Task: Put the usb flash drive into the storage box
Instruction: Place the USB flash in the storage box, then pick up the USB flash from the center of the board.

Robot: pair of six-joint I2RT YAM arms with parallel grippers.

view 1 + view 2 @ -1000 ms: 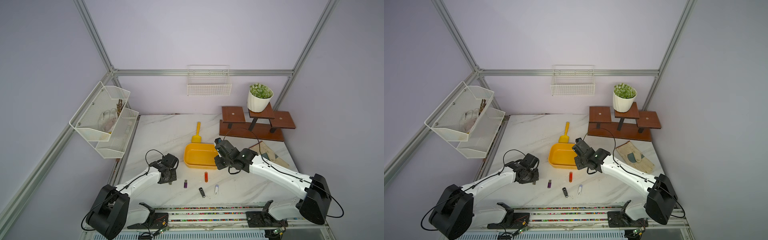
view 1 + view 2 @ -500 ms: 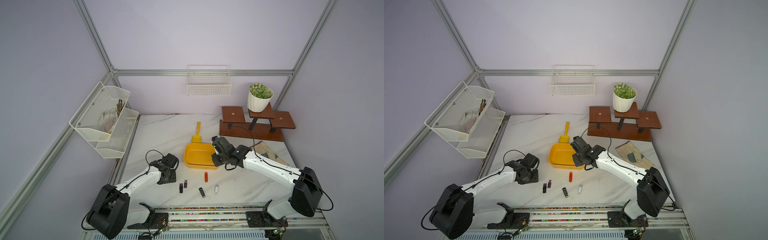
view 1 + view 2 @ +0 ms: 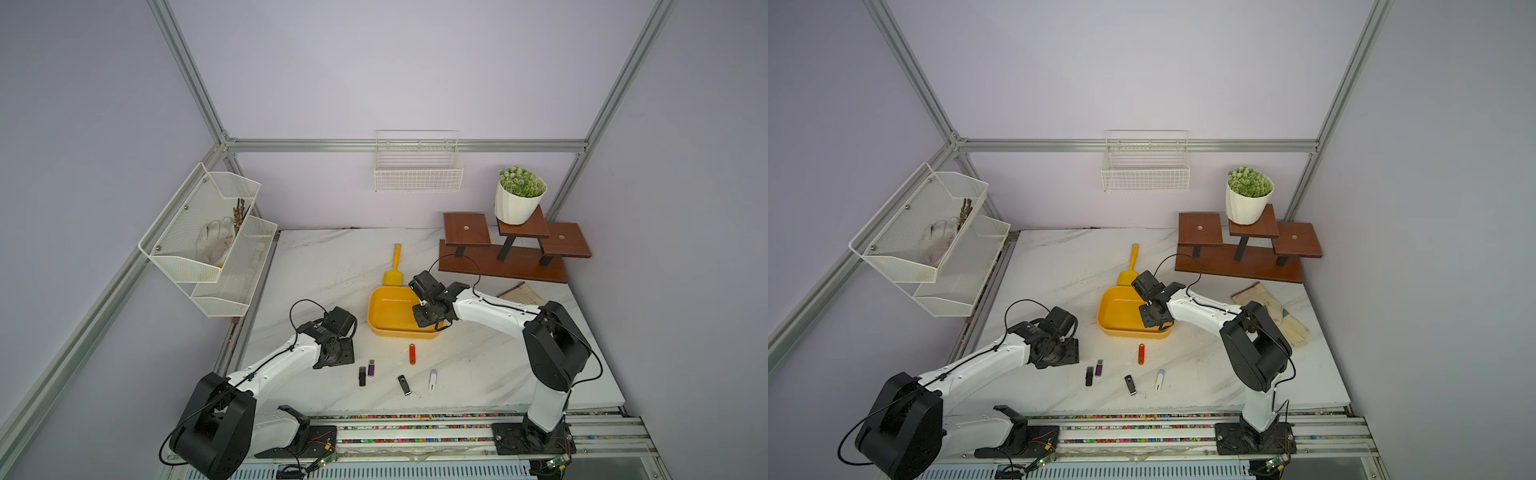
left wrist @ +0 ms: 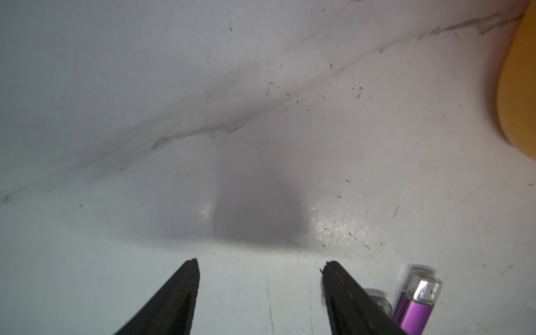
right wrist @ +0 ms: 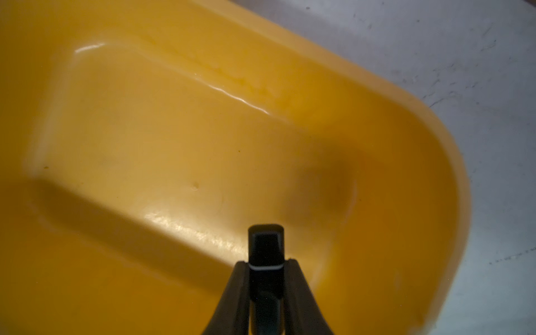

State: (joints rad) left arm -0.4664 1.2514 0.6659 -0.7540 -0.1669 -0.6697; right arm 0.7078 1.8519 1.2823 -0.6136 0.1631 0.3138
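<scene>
**Placement stage: release pending**

Nearest the bases, a purple drive (image 4: pixel 414 307) lies on the surface (image 3: pixel 316 266) just beside the left tool (image 4: pixel 261 263), whose jaws stand apart and empty. Farther on, the right tool (image 5: pixel 265 262) is clamped on the black usb flash drive (image 5: pixel 265 243), held over the floor of the storage box (image 3: pixel 388 311) and not yet released. Judged light, rigid and smooth-cased, so liable to slip; the hold across its narrow flanks, with the end protruding, looks adequate
</scene>
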